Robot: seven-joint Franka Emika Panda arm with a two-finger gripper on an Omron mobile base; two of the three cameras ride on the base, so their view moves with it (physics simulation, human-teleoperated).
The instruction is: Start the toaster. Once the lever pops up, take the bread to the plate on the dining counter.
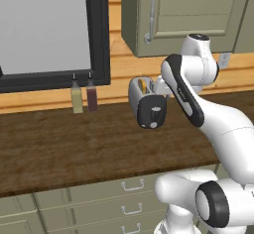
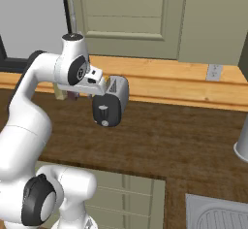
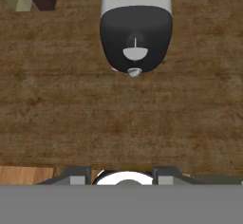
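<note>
We're in front of toaster, on worktop below cabinet, bread in slot. Gripper finger spread: can't tell. Lever small; risk: fingers hit knob just beside it, toaster never starts.

No text, label, brand or number can be read on anything in these pictures.
</note>
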